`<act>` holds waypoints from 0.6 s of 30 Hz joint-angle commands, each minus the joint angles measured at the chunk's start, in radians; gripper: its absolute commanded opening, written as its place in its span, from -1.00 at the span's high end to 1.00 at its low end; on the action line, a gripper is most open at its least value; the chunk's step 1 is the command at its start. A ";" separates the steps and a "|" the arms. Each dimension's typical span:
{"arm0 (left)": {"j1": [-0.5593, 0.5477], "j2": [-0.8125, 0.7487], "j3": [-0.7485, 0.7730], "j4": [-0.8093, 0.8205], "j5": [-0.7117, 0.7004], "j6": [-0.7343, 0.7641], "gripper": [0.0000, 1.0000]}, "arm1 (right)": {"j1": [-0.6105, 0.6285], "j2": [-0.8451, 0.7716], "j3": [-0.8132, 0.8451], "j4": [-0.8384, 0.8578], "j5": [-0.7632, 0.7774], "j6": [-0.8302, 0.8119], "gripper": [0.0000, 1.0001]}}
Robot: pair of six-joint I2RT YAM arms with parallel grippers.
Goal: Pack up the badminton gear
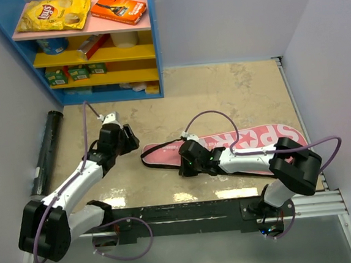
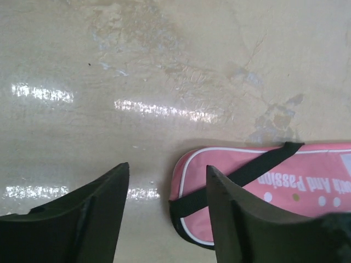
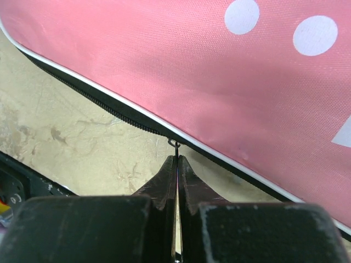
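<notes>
The pink racket-shaped bag lies flat on the floor, its narrow end pointing left. Its black strap crosses that rounded end. My left gripper hovers just left of the narrow end, open, with nothing between its fingers; the right finger stands over the bag's tip. My right gripper sits at the bag's near edge, shut on the small metal zipper pull of the bag. A long black tube lies along the left wall.
A blue shelf unit stands at the back left, holding a yellow chip bag, an orange box and other snack packets. The arms' black mounting rail runs along the near edge. Walls close both sides.
</notes>
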State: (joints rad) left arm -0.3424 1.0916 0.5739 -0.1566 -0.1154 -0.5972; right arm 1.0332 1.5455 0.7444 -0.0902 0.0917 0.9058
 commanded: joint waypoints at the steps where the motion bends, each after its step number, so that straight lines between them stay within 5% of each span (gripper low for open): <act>1: 0.005 0.043 -0.032 -0.025 0.088 0.031 -0.39 | -0.002 -0.035 -0.007 -0.011 0.029 -0.048 1.00; 13: 0.003 0.198 -0.082 0.255 0.289 0.034 -0.51 | -0.002 -0.039 -0.072 0.058 -0.023 -0.044 1.00; 18: 0.003 0.252 -0.121 0.377 0.381 -0.007 -0.34 | -0.002 -0.021 -0.079 0.079 -0.038 -0.039 1.00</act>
State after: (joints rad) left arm -0.3408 1.3106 0.4892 0.0551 0.1608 -0.5838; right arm 1.0317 1.5337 0.6785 -0.0360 0.0753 0.8734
